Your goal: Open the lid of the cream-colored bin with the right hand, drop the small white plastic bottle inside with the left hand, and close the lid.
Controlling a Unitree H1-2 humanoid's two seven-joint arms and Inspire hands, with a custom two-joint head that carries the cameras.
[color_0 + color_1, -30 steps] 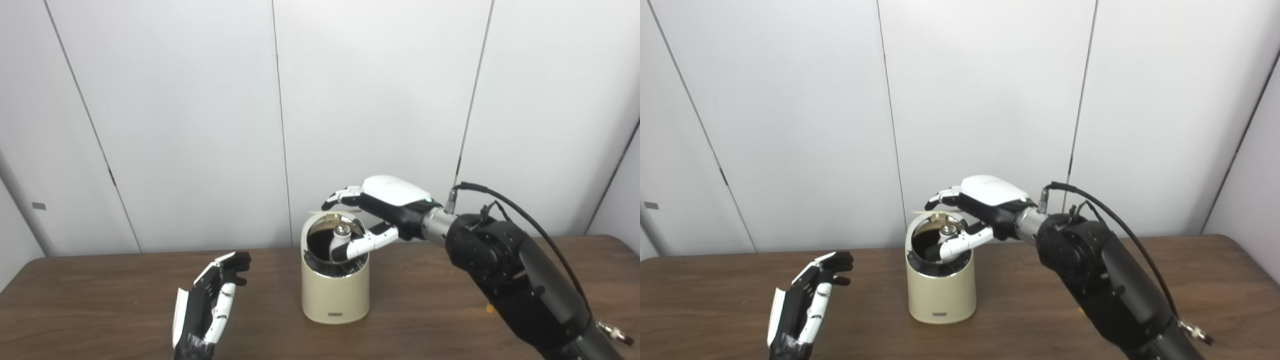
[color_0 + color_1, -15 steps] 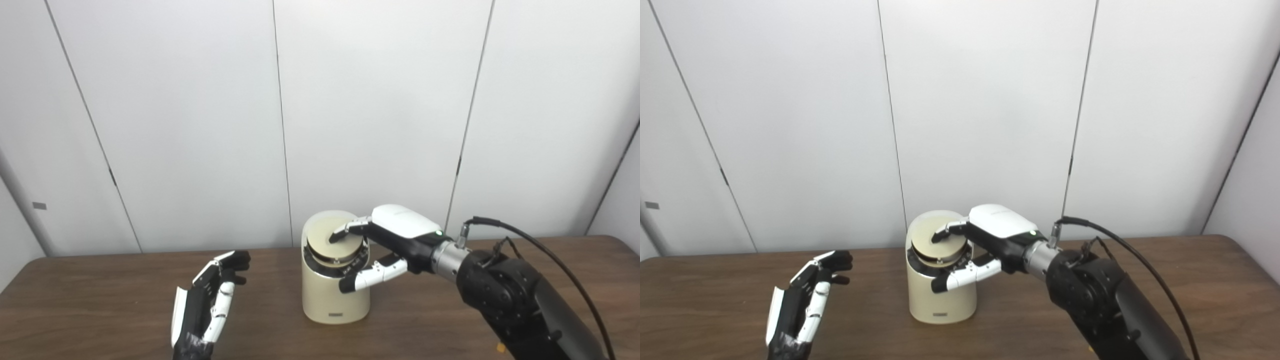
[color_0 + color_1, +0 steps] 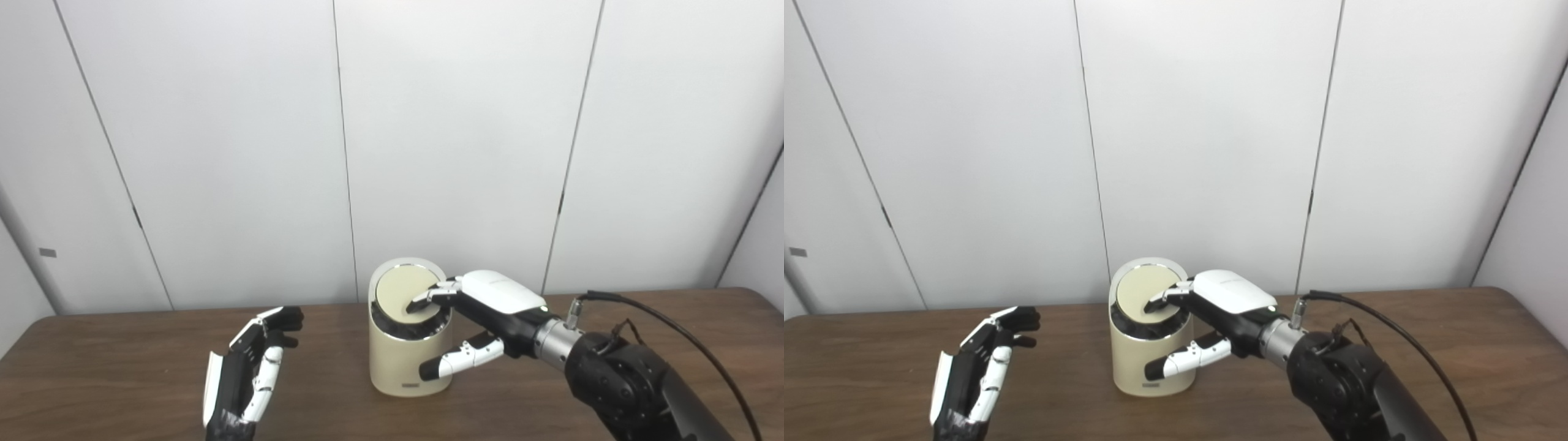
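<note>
The cream-colored bin (image 3: 409, 355) stands on the brown table (image 3: 122, 367) near its middle. Its round lid (image 3: 401, 291) lies shut in the rim, with the bin's black rim showing along the front. My right hand (image 3: 484, 312) reaches in from the right; its fingertips (image 3: 429, 296) press on the lid's right side, and the thumb hangs in front of the bin wall. The hand holds nothing. My left hand (image 3: 248, 367) hovers left of the bin, fingers partly curled and empty. The small white bottle is not visible; the lid covers the bin's inside.
White wall panels (image 3: 245, 153) rise right behind the table's far edge. A black cable (image 3: 674, 324) loops off my right forearm. Bare brown tabletop lies to the left and right of the bin.
A second ago the lid stood up and a bottle top showed inside the bin. My right hand has pushed the lid down. The left hand drifted slightly left.
</note>
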